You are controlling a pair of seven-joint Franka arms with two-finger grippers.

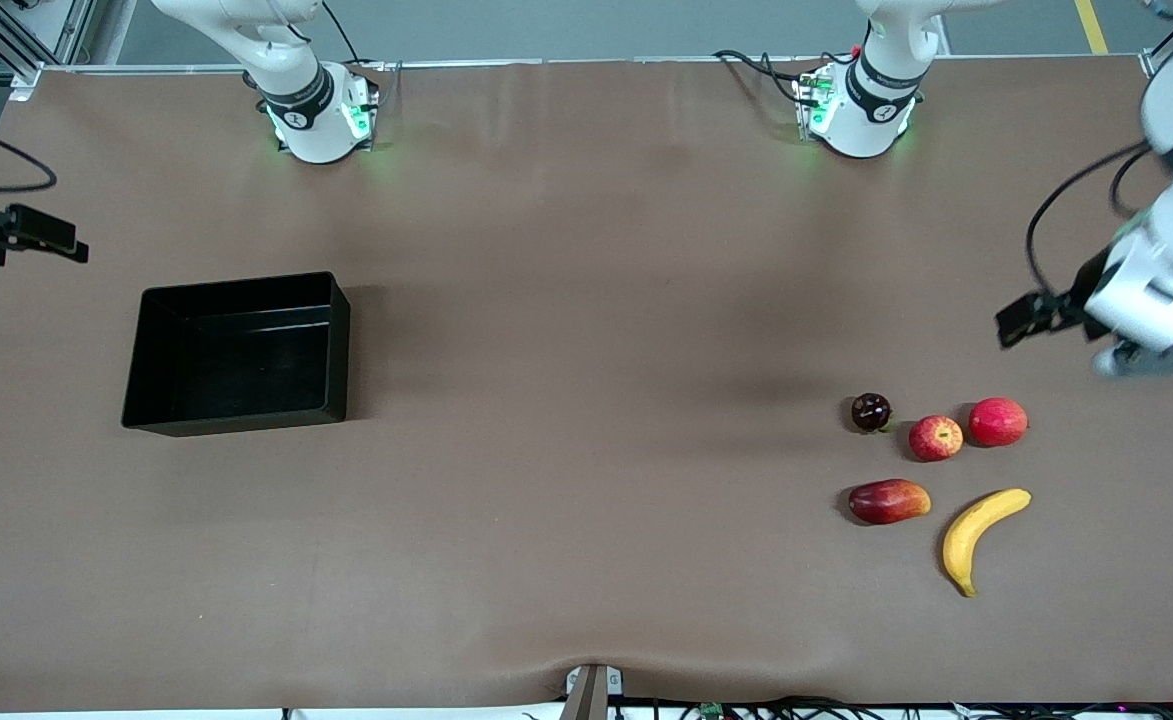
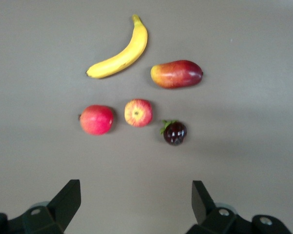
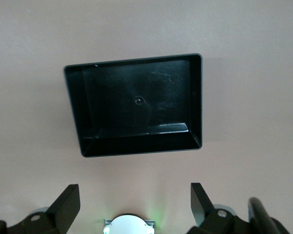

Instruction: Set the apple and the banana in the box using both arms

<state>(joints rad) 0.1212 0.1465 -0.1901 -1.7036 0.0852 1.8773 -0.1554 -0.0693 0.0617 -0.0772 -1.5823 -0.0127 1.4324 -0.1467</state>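
- Brown matte cloth covered the whole table (image 1: 566,300), wrinkle-free.
- Apple (image 1: 936,438) sat in a fruit cluster toward the left arm's end of the table, wedged between a dark plum-like fruit (image 1: 871,412) and a bigger pinkish-red round fruit (image 1: 998,421), just beside both. It looked small, firm and smooth, so I'd guess it's light but a bit slippery; pinching across its widest part from above seemed the safest bet, though the neighbours left little finger room.
- Banana (image 1: 980,536) lay nearest the front camera, curved and glossy yellow, with a red-orange mango-shaped fruit (image 1: 888,501) beside it. Probably stiff enough to grab across the middle of the curve, where it's narrow.
- Box (image 1: 236,352), shiny black plastic with upright walls, stood empty well apart from the fruit, toward the right arm's end.
- Left gripper (image 2: 136,202) hovered up over the table near the fruit, fingers spread wide and holding nothing.
- Right gripper (image 3: 135,204) hung over the table near the box, also wide apart and empty, and it was moving.
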